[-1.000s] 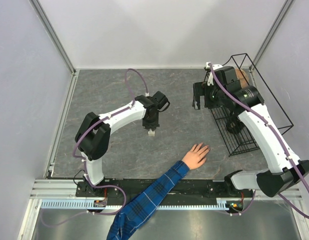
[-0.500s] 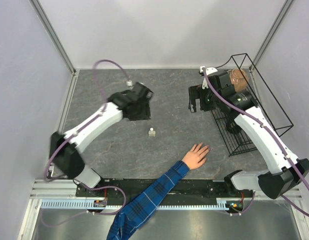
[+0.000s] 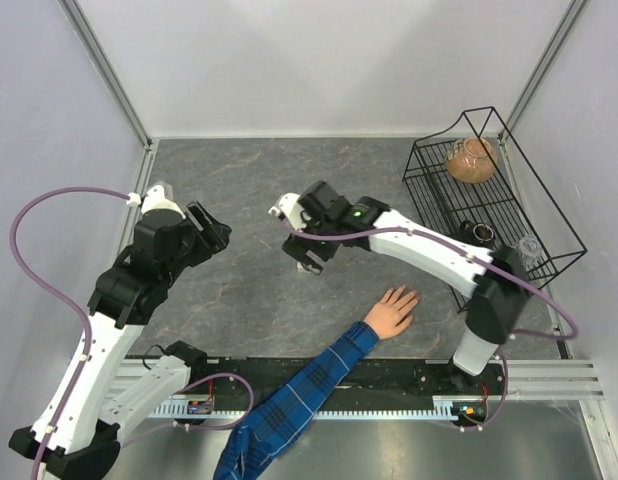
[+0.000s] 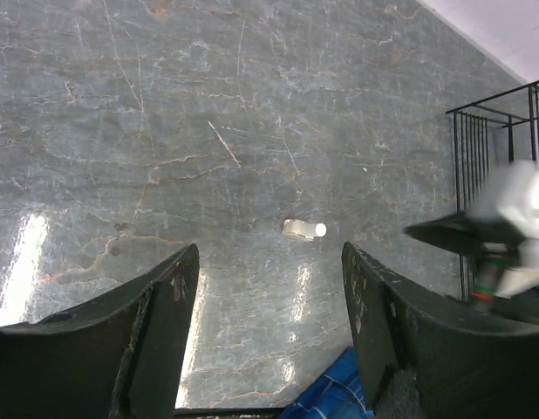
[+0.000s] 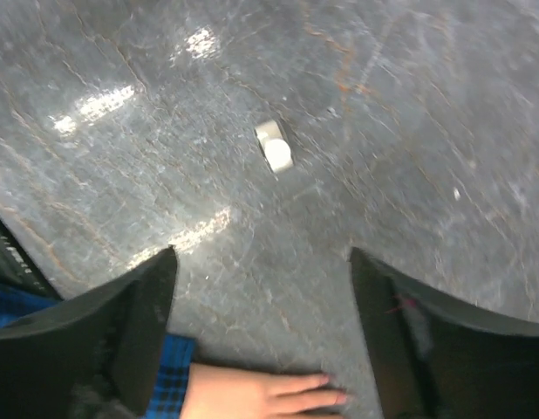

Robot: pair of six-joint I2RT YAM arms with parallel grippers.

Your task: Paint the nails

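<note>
A light-skinned hand (image 3: 392, 310) with a blue plaid sleeve (image 3: 299, 400) rests palm down near the table's front. Its nails (image 5: 339, 397) show as tiny pinkish tips at the bottom of the right wrist view. A small white bottle (image 5: 274, 148) with a round cap stands on the grey table, also seen as the bottle (image 4: 304, 230) in the left wrist view. My right gripper (image 3: 307, 258) hovers above that bottle, partly hiding it from the top camera, and the right gripper (image 5: 262, 257) is open and empty. Well left of the bottle, my left gripper (image 3: 211, 232) is open, and the left gripper (image 4: 269, 262) holds nothing.
A black wire basket (image 3: 509, 150) stands at the back right, holding a brown round jar (image 3: 471, 160), a small dark object (image 3: 479, 232) and a clear glass (image 3: 529, 245). White walls enclose the table. A metal rail (image 3: 409, 375) runs along the near edge.
The left gripper opened and swung back to the left. The right arm swept from the basket to the middle, over the bottle, its jaws narrowing slightly.
</note>
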